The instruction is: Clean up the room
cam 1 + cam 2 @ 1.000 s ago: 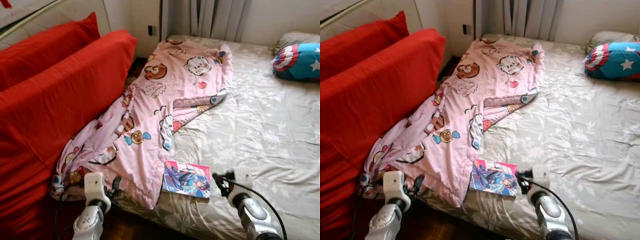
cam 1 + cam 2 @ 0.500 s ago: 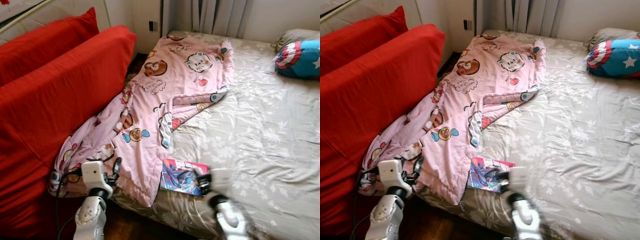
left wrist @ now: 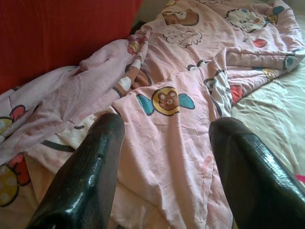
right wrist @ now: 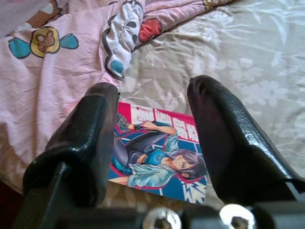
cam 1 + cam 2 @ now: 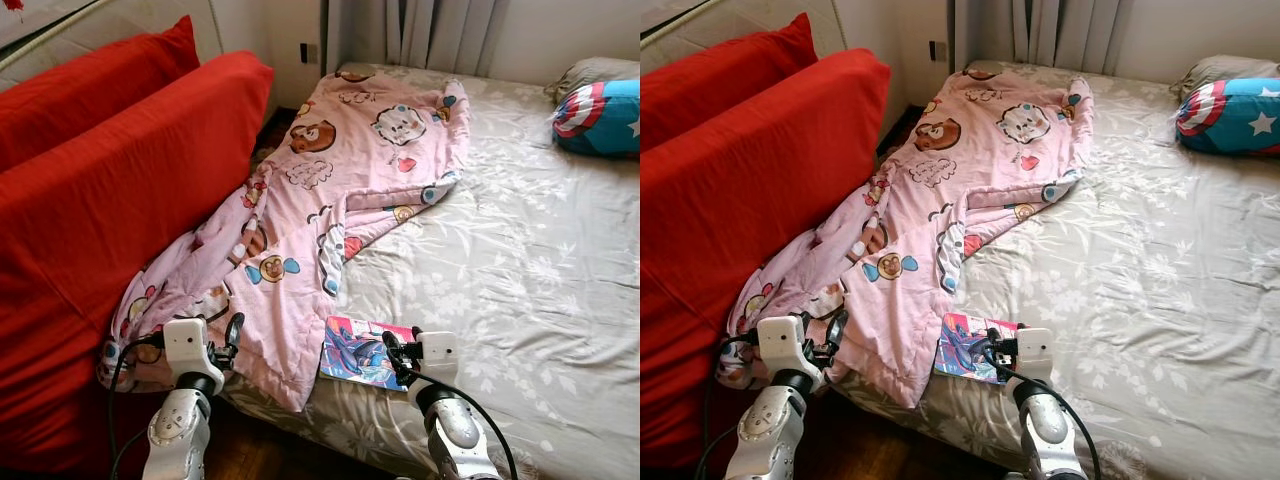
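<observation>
The right hand [image 5: 392, 352] hangs over the near edge of the bed [image 5: 520, 260], fingers spread, lined up on a manga book [image 5: 365, 353] lying flat on the sheet, with one side touching the pink cartoon blanket [image 5: 320, 200]. The book's long axis looks to run along the bed edge, title side pointing toward the far wall, though the angle makes that iffy. Risk: the book is thin and flat, so fingers could skid over the cover or pinch sheet or blanket hem instead. The left hand [image 5: 222, 345] is spread too, over the blanket's hanging corner by the red sofa [image 5: 110, 190].
</observation>
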